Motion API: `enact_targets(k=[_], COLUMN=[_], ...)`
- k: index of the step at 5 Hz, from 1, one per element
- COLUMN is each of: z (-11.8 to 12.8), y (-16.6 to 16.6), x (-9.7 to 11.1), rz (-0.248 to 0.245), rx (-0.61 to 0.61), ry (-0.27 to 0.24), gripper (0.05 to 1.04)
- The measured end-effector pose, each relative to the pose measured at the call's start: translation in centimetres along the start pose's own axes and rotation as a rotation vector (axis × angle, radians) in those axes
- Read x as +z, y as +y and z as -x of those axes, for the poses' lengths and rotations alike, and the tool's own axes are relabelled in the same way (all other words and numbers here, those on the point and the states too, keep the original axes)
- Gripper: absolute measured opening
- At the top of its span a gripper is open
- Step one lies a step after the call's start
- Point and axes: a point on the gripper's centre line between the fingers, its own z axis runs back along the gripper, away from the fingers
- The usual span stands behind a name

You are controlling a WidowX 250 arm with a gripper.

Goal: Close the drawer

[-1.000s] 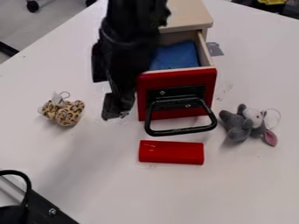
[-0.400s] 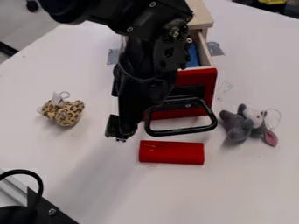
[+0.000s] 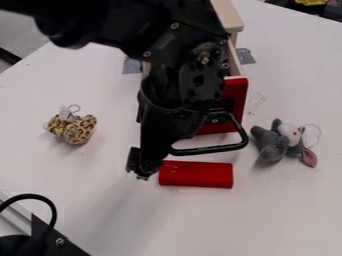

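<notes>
At the left of the camera view, a small spotted tan-and-brown plush toy (image 3: 72, 128) lies on the white counter (image 3: 274, 215), well apart from me. Next to the right comes my black two-finger end effector (image 3: 143, 168), hanging low over the counter. From this angle I cannot tell whether it is wide or narrow, nor whether it touches the red rectangular block (image 3: 197, 175), whose left end is just beside it.

Further right and higher in the view is the task's thing, the wooden drawer with a red front (image 3: 235, 91). It stands pulled out from the pale wooden cabinet (image 3: 228, 17), and a part of its side wall shows between the front and the cabinet. The black bar handle (image 3: 210, 149) sticks out from the front towards the red block, and my arm (image 3: 177, 75) covers part of the front.

So the drawer lies up and to the right of my end effector, and its sliding axis runs up the view to the cabinet. I judge that I must first come to the right, before the handle, and then push along this axis. If I go too low, I could shove the block. The grey plush toy with a pink ear (image 3: 269, 145) lies right of the handle, outside this path.
</notes>
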Motion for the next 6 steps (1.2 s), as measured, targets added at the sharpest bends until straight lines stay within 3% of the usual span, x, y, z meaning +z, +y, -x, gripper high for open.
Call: enact_targets(k=[2,4,6], z=[-0.9,-2.0,-3.8], y=[-0.9,0.5,2.6], x=[0.1,-2.8,-2.9], rz=[0.035,0.078,0.085], rx=[-0.017,-0.017,0.008], ry=[-0.05,-0.027,-0.05], gripper=[1.0,1.0,1.0])
